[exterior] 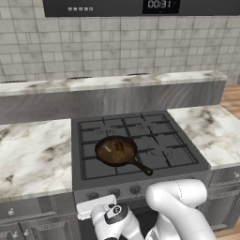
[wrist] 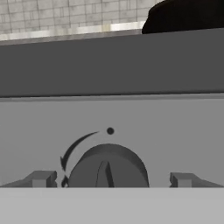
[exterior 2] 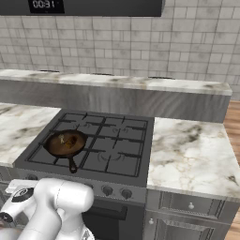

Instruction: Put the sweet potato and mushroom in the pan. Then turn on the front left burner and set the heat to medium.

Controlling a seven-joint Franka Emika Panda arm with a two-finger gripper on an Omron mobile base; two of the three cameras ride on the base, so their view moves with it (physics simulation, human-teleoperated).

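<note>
The dark pan (exterior: 105, 157) (exterior 2: 55, 149) sits on the front left burner (exterior: 93, 168) (exterior 2: 43, 157), its handle pointing toward the stove's front. Inside it lie the reddish-brown sweet potato (exterior: 120, 148) (exterior 2: 71, 140) and, beside it, the small pale mushroom (exterior: 108, 148) (exterior 2: 62, 138). My gripper (wrist: 112, 179) is low in front of the stove's control panel and open. Its fingertips (wrist: 41, 178) stand on either side of a round dark knob (wrist: 108, 168), apart from it. The knob's ridge points up at a small dot. No flame shows under the pan.
More knobs (exterior: 136, 189) (exterior 2: 125, 192) line the stove front. Marble counters (exterior: 33, 154) (exterior 2: 192, 154) flank the stove. A raised ledge (exterior: 112, 84) runs behind it. Oven door and drawers lie below the panel.
</note>
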